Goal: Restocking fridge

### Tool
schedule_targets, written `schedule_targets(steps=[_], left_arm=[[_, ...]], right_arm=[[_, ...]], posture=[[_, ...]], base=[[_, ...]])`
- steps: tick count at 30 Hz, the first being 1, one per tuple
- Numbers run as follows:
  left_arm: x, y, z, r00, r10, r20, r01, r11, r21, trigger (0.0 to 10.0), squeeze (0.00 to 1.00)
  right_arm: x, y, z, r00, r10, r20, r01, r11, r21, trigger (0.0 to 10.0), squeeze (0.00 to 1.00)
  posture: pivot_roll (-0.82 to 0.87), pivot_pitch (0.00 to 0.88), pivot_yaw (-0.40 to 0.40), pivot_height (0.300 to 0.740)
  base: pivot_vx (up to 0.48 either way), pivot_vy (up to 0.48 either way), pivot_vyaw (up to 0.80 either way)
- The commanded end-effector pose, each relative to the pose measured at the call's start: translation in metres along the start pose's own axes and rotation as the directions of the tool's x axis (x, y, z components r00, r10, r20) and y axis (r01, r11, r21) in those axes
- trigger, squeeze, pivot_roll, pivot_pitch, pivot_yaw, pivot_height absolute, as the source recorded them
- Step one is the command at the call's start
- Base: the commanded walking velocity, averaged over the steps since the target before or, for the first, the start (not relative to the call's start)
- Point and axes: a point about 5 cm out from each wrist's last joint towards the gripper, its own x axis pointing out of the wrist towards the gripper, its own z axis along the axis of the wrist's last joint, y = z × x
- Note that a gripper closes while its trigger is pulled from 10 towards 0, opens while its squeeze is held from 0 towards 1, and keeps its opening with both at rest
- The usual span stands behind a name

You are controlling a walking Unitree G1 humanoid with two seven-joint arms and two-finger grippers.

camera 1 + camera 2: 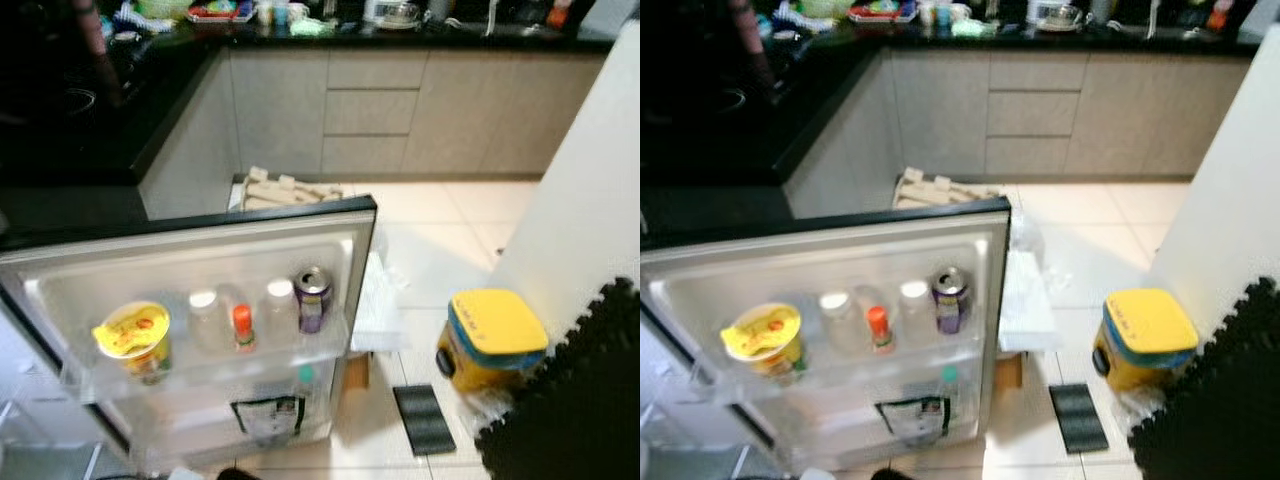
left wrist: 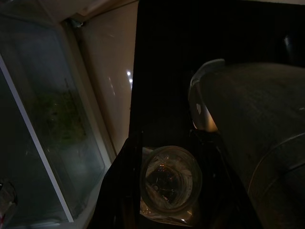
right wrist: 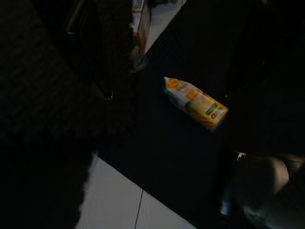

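Note:
The fridge door (image 1: 200, 245) stands open in front of me. Its upper door shelf holds a yellow noodle cup (image 1: 133, 338), a clear bottle (image 1: 205, 318), a small orange-capped bottle (image 1: 243, 327), a white-capped bottle (image 1: 280, 305) and a purple can (image 1: 313, 298). A dark-labelled pack (image 1: 268, 415) sits in the lower door shelf. The dim left wrist view looks down on a glass jar (image 2: 171, 183) beside the fridge's glass shelving (image 2: 57, 133). In the dark right wrist view, a yellow juice carton (image 3: 196, 102) lies on its side on black matting. Both arms hang low.
A yellow-lidded box (image 1: 490, 338) stands on the tiles to the right, next to a black foam mat (image 1: 580, 400) and a small dark pad (image 1: 425, 418). A wooden crate (image 1: 285, 190) lies behind the door. Black counters (image 1: 90, 130) and a white wall (image 1: 590, 180) bound the floor.

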Motion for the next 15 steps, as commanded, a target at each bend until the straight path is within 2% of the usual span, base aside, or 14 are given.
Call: schedule_targets(steps=[1,8,15], left_arm=[[0.002,-0.013,0.0,0.999,-0.042,0.0,0.042,0.999,0.001,10.0,0.0],[0.002,-0.01,0.0,1.0,-0.015,0.003,0.015,1.0,0.014,10.0,0.0],[0.001,-0.002,0.004,0.999,0.035,0.019,-0.035,0.999,-0.001,10.0,0.0]], right_arm=[[0.001,0.006,0.001,1.0,0.019,0.014,-0.02,1.0,0.012,10.0,0.0],[0.001,0.006,0.002,0.999,0.023,0.026,-0.023,1.0,-0.002,10.0,0.0],[0.001,0.005,0.003,0.999,0.021,0.037,-0.021,1.0,-0.008,10.0,0.0]], posture=[[0.01,0.0,-0.041,0.74],[0.01,0.0,-0.04,0.74],[0.02,0.0,-0.042,0.74]], base=[[0.0,0.0,0.0],[0.0,0.0,0.0],[0.0,0.0,0.7]])
